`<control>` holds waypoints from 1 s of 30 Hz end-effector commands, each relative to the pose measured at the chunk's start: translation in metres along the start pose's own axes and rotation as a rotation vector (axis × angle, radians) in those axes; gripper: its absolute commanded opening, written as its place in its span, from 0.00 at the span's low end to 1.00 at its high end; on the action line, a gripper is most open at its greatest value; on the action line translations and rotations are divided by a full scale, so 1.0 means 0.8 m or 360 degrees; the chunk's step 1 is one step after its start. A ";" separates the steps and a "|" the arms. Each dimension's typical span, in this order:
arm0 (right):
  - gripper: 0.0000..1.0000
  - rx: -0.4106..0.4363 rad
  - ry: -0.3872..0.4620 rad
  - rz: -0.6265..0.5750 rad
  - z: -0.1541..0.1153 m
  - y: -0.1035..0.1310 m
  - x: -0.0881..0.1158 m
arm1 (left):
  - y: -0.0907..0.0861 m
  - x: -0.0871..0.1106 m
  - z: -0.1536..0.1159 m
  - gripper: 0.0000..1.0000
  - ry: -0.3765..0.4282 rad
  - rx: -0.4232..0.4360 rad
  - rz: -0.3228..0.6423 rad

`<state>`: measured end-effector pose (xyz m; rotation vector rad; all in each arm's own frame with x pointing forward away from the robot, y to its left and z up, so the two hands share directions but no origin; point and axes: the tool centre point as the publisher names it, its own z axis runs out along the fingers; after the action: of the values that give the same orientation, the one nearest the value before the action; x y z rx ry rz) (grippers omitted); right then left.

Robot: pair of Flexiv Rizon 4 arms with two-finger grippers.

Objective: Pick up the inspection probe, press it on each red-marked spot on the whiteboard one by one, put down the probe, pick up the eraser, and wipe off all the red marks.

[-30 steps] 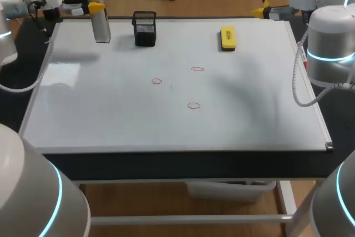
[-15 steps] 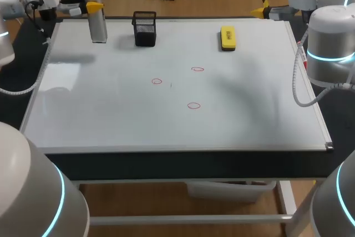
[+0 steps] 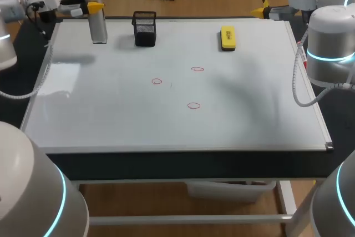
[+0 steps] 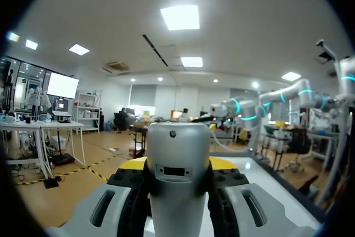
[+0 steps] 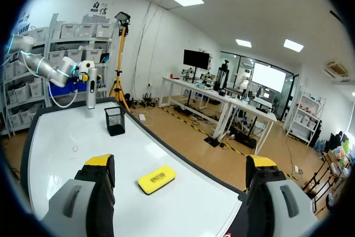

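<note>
Here the left gripper is clamped on the silver cylindrical inspection probe, gripping it near its upper end from two sides. The probe stands upright over the far left corner of the large white whiteboard. Whether its lower end touches the board cannot be told from the head view. In the left wrist view the probe fills the gap between the fingers of the left gripper, whose yellow tips peek out on either side of its body. The three small red circled marks lie near the middle of the board, well apart from the probe: one to the left, one farther back and to the right, and one nearest the front edge. A black mesh pen holder stands on the board just to the right of the probe, apart from it. The flat yellow rectangular eraser lies farther right along the back of the board. The right gripper hangs off the board's far right corner, its fingers spread wide with nothing between them. From the right wrist view the eraser lies on the board ahead of the right gripper, with the pen holder and the held probe beyond it.
</note>
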<state>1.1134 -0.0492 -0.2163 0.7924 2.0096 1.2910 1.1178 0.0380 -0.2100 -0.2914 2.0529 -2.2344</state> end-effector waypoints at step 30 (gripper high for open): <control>1.00 0.0792 0.0920 -0.0815 0.083 -0.052 -0.028 | -0.004 0.007 0.002 0.00 -0.0228 -0.0006 0.0005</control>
<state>1.1559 -0.0473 -0.2670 0.1904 2.4861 0.9289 1.1162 0.0373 -0.2090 -0.4177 1.9934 -2.1546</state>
